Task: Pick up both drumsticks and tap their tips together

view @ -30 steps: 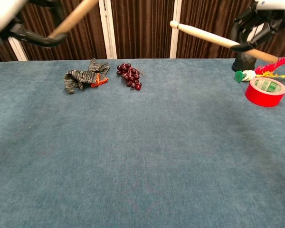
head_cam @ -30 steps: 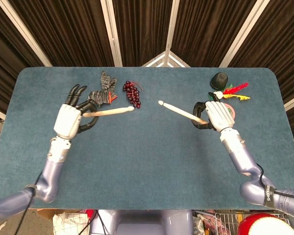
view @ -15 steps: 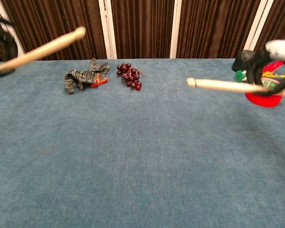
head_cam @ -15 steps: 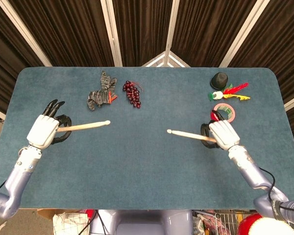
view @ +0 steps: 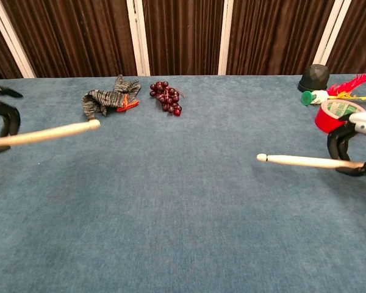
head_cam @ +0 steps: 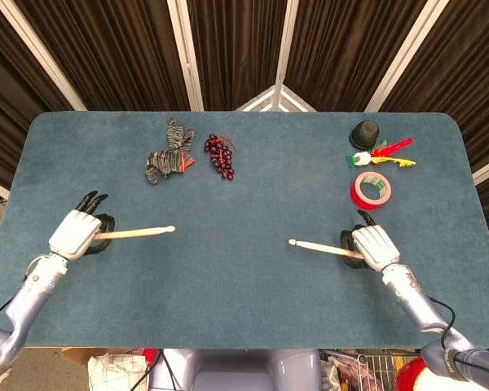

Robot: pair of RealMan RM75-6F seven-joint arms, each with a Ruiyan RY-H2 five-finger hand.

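Blue-grey felt-covered table [head_cam: 253, 183] fills most of the head view. Upper left: crumpled grey striped knit cloth with an orange patch [head_cam: 168, 155], and just right of it a bunch of dark red grapes [head_cam: 220, 155]. Upper right: small black dome-shaped hat [head_cam: 364, 133], below it a toy with red, green and yellow feathers [head_cam: 385, 155], then a red roll of tape [head_cam: 371, 190] lying flat. Dark brown pleated curtains [head_cam: 236, 49] behind.

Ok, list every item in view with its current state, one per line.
left hand: grips the left drumstick
right hand: grips the right drumstick
left drumstick: held, tip pointing inward
right drumstick: held, tip pointing inward, apart from the other tip
red tape roll: lying flat
grapes: resting on table
striped cloth: crumpled
black hat: upright
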